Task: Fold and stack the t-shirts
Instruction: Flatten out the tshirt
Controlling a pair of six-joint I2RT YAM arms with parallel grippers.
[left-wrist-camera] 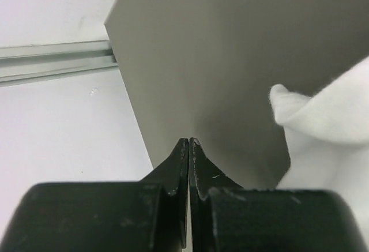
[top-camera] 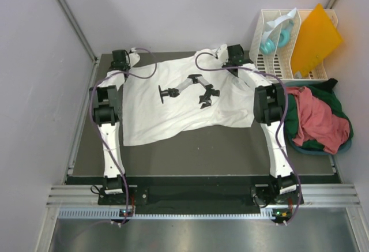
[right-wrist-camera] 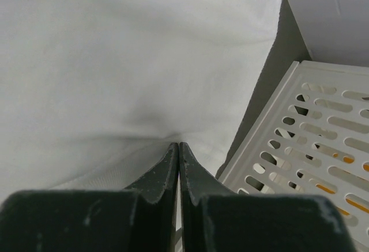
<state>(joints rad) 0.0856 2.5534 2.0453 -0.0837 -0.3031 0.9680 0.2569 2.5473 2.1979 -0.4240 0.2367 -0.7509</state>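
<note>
Left claw [left-wrist-camera: 188, 143] and right claw [right-wrist-camera: 178, 147] pinched shut, probably empty; white t-shirt [top-camera: 150, 113] laid flat-ish, fold not begun, far corners to be gripped next.

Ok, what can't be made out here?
- Top view: left end effector and right end effector, under their wrist housings at the large white cloth t-shirt's far edge.
- Right wrist view: whether that end effector pinches cloth; its fingers cover the contact.
- Top view: dark green cloth shirt, mostly under the salmon-red shirt.
</note>
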